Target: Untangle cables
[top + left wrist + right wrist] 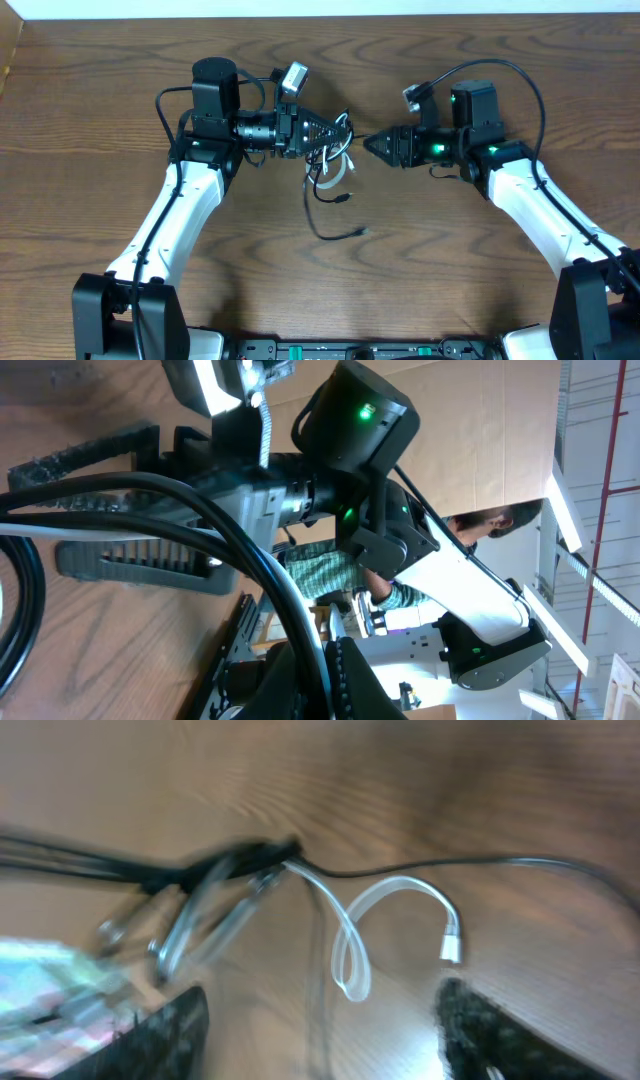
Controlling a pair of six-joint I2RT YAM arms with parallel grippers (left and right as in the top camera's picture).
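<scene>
Left end effector [333,135] pinches the cables [338,170] mid-frame (right end effector [368,146] spread, empty); limp, light, probably best gripped near the white plug [452,946].

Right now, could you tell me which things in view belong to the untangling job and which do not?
Job: white cable; black cable; left tool; right tool.
Not part: thick arm wires; table; person in background.

left arm [185,215]: white shell; black joints
right arm [535,205]: white shell; black joints; green lights
wiring: thick black wires [490,62] looping off both wrists
</scene>
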